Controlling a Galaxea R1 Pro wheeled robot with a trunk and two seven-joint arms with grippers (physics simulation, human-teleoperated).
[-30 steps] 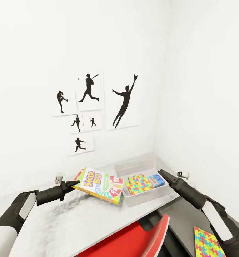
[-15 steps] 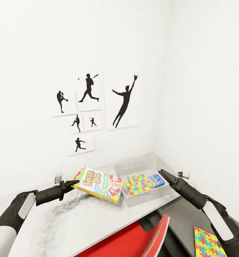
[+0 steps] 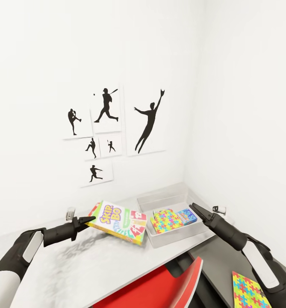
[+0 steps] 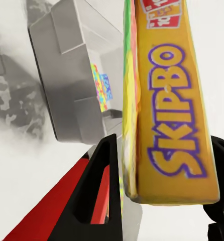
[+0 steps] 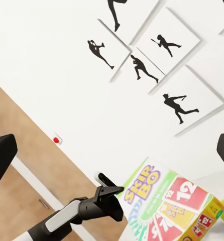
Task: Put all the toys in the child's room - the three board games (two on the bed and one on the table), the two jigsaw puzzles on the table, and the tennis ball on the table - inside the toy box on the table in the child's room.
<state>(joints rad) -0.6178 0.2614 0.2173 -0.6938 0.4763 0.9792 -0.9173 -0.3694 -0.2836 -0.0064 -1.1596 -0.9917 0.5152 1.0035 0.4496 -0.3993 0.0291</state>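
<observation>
The left gripper [image 3: 88, 220] pinches the near corner of the SKIP BO box [image 3: 119, 223], its jaws closed on the box's thickness, as the left wrist view shows with a finger on either side of the yellow edge [image 4: 167, 115]. The box hangs tilted above the table [image 3: 95, 265], just beside the toy box [image 3: 166, 199], probably so it can be swung over the rim and lowered flat. Inside the toy box lie a puzzle [image 3: 166, 221] and a blue game [image 3: 188, 216], leaving room toward the far wall. The right gripper [image 3: 193, 208] hovers at the toy box's near right corner, jaws spread wide and holding nothing, likely kept out of the way. A second puzzle [image 3: 247, 291] lies on the lower dark desk [image 3: 219, 261], not yet collected.
</observation>
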